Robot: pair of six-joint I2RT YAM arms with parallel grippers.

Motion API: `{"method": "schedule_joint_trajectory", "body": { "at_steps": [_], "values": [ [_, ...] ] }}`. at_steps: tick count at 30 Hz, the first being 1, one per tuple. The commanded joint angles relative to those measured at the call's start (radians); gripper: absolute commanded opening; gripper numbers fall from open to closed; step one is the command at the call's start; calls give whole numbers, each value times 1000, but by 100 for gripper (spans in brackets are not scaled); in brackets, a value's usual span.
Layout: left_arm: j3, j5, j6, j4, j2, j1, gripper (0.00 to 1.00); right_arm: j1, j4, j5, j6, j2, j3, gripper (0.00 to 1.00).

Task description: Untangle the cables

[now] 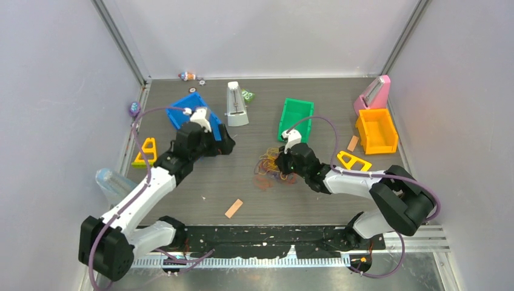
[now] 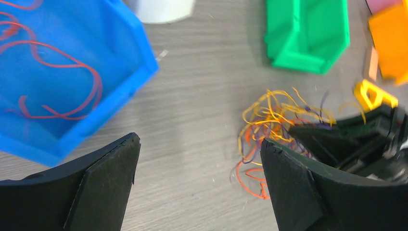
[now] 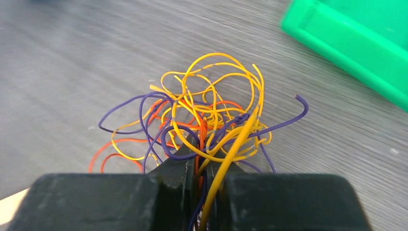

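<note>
Cables of thin orange, red and purple wire (image 3: 235, 146) sit heaped in the middle of the top view. Black right gripper (image 3: 202, 167) pinches a few strands; lift slowly. Black left gripper (image 2: 199, 143), wide open and empty, should hold the heap.

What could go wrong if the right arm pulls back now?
1. The right fingers pinch yellow, purple and red strands together, so a pull would likely drag the whole cable tangle or tighten it.
2. The left fingers stand open near the blue bin, away from the tangle, so nothing anchors it.
</note>
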Motion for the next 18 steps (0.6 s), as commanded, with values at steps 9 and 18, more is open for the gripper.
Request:
{"method": "schedule_joint_trajectory", "body": {
  "at_steps": [9, 18],
  "values": [
    [-253, 126, 127, 519, 53, -218, 96, 13, 359, -121, -53, -196, -151, 78],
    [-277, 160, 152, 637, 132, -277, 96, 13, 267, 229, -46, -284, -175, 83]
  ]
}}
